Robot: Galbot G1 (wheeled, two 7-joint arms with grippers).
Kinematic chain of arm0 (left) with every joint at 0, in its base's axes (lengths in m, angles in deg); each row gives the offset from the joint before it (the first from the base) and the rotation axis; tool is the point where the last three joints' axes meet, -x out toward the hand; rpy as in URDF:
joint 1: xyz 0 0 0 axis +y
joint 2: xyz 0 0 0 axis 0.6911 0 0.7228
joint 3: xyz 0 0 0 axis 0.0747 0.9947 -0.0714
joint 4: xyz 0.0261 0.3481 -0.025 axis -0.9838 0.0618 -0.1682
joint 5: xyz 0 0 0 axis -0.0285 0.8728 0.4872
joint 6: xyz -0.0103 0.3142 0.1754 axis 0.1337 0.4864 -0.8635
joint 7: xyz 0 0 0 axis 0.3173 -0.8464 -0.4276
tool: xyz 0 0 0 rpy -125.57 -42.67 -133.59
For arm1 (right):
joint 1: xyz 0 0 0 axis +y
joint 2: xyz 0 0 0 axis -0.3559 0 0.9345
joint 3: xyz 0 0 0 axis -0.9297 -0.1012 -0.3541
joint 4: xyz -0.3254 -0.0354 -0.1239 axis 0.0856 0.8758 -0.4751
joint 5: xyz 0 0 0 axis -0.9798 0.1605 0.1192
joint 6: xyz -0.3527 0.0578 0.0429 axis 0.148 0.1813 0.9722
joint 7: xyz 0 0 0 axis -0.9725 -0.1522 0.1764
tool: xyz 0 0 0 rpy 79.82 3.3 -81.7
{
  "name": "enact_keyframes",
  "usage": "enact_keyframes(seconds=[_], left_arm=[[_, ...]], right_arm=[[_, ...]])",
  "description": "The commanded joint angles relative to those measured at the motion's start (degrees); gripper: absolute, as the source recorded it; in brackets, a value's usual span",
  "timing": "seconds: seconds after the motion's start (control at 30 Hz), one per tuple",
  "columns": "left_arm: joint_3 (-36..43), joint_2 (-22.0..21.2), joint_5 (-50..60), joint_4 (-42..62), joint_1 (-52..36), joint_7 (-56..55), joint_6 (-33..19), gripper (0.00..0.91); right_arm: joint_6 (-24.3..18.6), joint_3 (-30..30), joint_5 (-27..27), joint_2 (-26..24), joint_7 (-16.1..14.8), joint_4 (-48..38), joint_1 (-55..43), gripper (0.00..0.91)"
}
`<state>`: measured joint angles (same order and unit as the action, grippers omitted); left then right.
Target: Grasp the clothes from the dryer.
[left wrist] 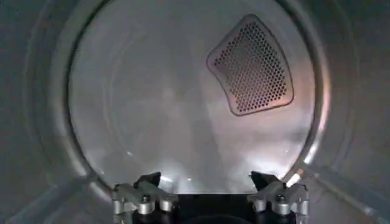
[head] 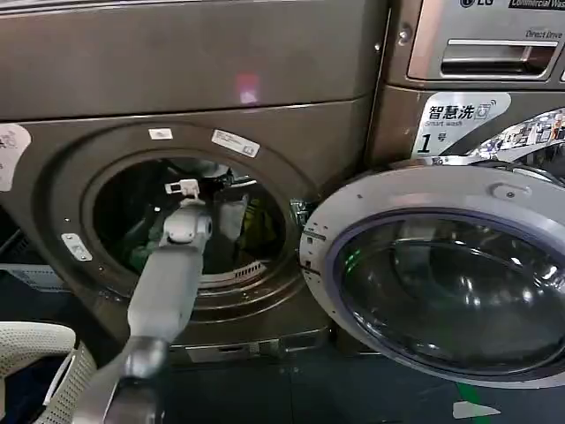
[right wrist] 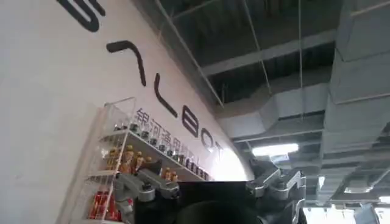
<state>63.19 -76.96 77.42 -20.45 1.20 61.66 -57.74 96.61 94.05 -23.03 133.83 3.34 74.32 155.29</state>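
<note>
The bronze-brown dryer stands with its round porthole open. My left arm reaches through the porthole, and my left gripper is inside the metal drum. In the left wrist view my left gripper is open, fingers wide apart, nothing between them. It faces the bare back wall of the drum and a perforated vent. In the head view a pale piece and a yellow-green patch of the clothes show inside the drum, right of the gripper. My right gripper is open, held away, pointing up at a wall and ceiling.
The dryer's round glass door hangs open to the right, in front of the neighbouring machine with the LG drawer panel. A white mesh basket sits at the lower left. A shelf of bottles shows in the right wrist view.
</note>
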Motion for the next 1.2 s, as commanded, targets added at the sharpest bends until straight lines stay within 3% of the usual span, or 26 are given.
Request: enact_keyframes(seconds=[0.03, 0.33, 0.43, 0.7, 1.0, 1.2], left_arm=[[-1.61, -2.67, 5.99, 26.79, -14.86, 7.28, -2.03, 0.907], [7.26, 0.53, 12.33, 31.56, -18.55, 28.72, 1.83, 0.907], [8.97, 1.32, 12.10, 34.43, -20.04, 30.25, -0.98, 0.907], [22.50, 3.44, 26.23, 38.89, -21.45, 41.80, -8.52, 0.907], [28.27, 2.59, 37.27, 43.66, -23.79, 51.97, -18.79, 0.907], [32.87, 1.97, 43.59, 45.93, -25.56, 52.95, -19.42, 0.907]], right_arm=[[-0.03, -0.89, 0.00, -0.03, 0.03, 0.39, -0.94, 0.907], [-0.38, -1.08, 0.04, 0.27, -0.26, -0.46, -1.15, 0.907], [-0.44, -1.45, 0.02, 0.41, -0.30, -0.42, -1.37, 0.907], [-0.47, -2.21, -0.11, 0.41, -0.33, -0.13, -1.98, 0.907], [-0.42, -1.64, -0.14, 0.44, -0.52, -0.51, -1.82, 0.907], [-0.40, -1.63, -0.18, 0.51, -0.57, -0.55, -2.02, 0.907]])
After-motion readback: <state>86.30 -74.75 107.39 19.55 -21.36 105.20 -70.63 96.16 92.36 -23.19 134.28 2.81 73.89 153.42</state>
